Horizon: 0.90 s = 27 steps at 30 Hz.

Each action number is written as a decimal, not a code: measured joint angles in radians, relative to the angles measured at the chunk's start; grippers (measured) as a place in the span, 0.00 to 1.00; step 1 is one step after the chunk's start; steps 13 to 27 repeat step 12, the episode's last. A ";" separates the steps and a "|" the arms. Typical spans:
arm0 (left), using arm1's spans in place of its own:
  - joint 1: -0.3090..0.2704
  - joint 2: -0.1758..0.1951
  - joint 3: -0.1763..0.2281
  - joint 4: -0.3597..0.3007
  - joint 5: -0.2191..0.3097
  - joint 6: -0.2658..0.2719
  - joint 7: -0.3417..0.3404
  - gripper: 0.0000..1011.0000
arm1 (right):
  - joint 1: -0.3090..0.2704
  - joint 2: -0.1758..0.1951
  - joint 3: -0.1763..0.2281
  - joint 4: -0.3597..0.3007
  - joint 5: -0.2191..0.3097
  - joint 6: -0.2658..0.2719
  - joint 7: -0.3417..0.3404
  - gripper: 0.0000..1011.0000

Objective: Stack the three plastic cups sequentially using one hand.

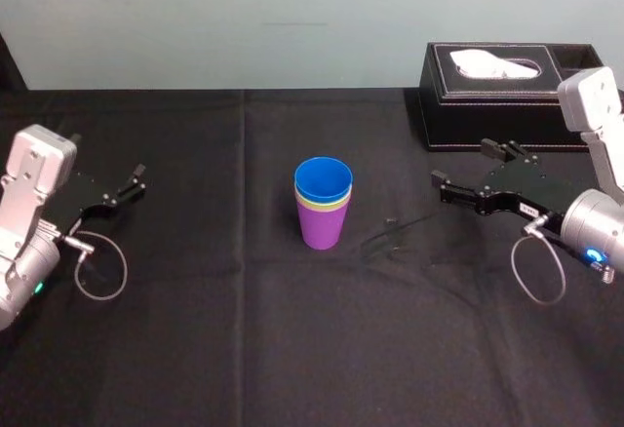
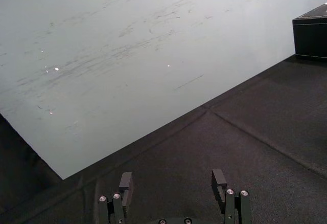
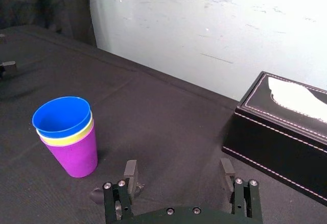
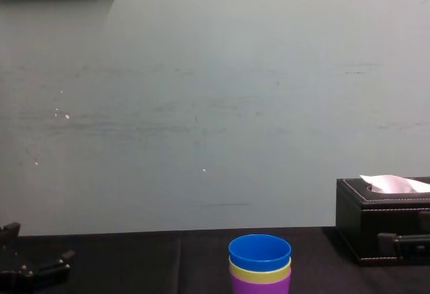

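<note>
The three plastic cups stand nested upright as one stack (image 1: 323,203) at the table's middle: purple outermost at the bottom, a yellow-green rim above it, blue innermost on top. The same stack (image 3: 66,134) appears in the right wrist view, and its top (image 4: 260,264) in the chest view. My right gripper (image 1: 461,161), the hand, hovers to the right of the stack, well apart from it. It is open with nothing between its fingers (image 3: 131,170). My left gripper (image 1: 138,179) rests at the far left, open and empty (image 2: 172,178).
A black tissue box (image 1: 497,96) with white tissue on top stands at the back right, just behind the right gripper. It also shows in the right wrist view (image 3: 286,127) and the chest view (image 4: 383,220). Black cloth (image 1: 244,349) covers the table; a pale wall rises behind.
</note>
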<state>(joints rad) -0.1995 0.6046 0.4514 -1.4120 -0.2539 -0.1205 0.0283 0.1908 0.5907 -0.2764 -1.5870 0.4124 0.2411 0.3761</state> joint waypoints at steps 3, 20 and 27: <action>0.000 0.000 0.000 0.000 0.000 0.000 0.000 1.00 | 0.000 0.000 0.000 0.000 0.000 0.000 0.000 0.99; 0.000 0.000 0.000 0.000 0.000 0.000 0.000 1.00 | 0.001 0.000 -0.001 -0.001 0.000 0.000 0.001 0.99; 0.000 0.000 0.000 0.000 0.000 0.000 0.000 1.00 | 0.001 0.000 -0.001 -0.001 0.000 0.000 0.001 0.99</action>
